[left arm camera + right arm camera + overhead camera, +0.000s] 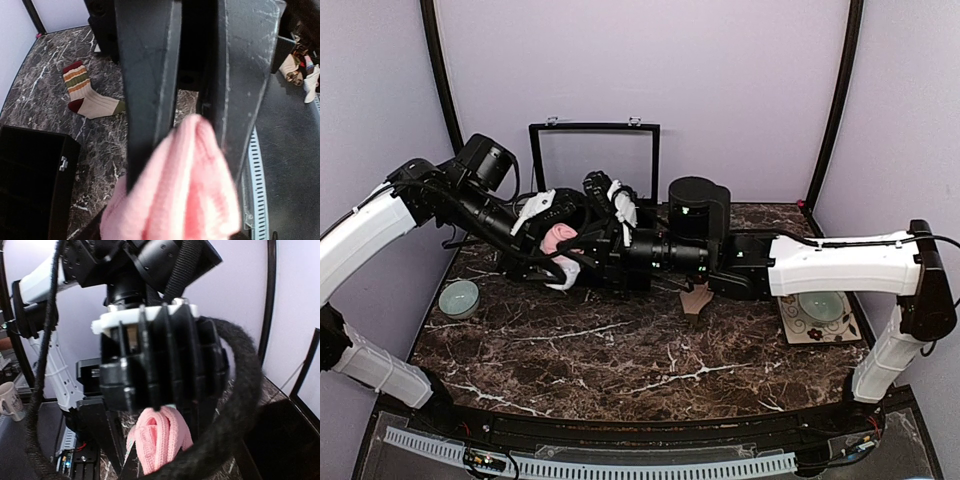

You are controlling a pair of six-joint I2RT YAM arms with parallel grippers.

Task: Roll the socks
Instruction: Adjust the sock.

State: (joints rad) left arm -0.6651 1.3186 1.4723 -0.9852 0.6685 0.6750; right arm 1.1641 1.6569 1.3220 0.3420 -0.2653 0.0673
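A pink sock [560, 238] is bunched up above the back left of the table, where both grippers meet. My left gripper [182, 165] is open, its dark fingers [150, 80] spread either side of the pink sock [185, 195]. My right gripper [588, 238] reaches in from the right. In the right wrist view the folded pink sock [160, 440] runs down between its dark fingers at the bottom edge, partly behind a black cable [240, 405]. A tan sock [87, 95] with red and olive stripes lies flat on the table; the right arm covers part of the tan sock [698, 297].
A black open-framed box [593, 160] stands at the back. A teal bowl [459, 298] sits at the left edge. A patterned plate [800, 332] with a bowl on it is at the right. The marble table [620, 360] stretches toward the near edge.
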